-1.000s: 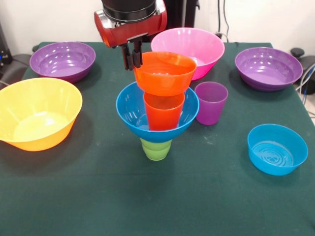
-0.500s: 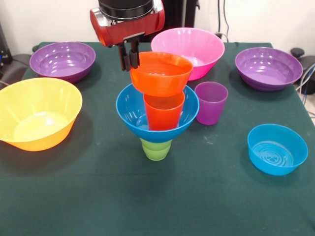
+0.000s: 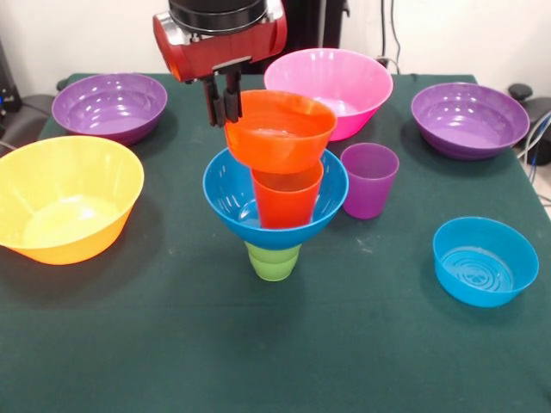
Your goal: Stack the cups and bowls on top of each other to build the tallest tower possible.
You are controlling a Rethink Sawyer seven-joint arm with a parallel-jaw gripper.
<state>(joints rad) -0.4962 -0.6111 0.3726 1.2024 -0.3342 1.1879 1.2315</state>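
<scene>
Gripper (image 3: 222, 107) pinches the left rim of the small glossy orange plastic bowl (image 3: 280, 129), fingers closed on the wall. Bowl hangs tilted just above the orange plastic cup (image 3: 286, 196). That cup stands inside the medium blue plastic bowl (image 3: 231, 196), which rests on the green plastic cup (image 3: 274, 261) on the green-clothed table (image 3: 258, 353). Purple plastic cup (image 3: 369, 179) stands just right of the stack.

Dark green cloth covers tabletop (image 3: 172, 344). Pale wall (image 3: 77, 34) behind. Black cables (image 3: 394, 34) hang against wall at right. Dark equipment (image 3: 7, 86) at left edge.
</scene>
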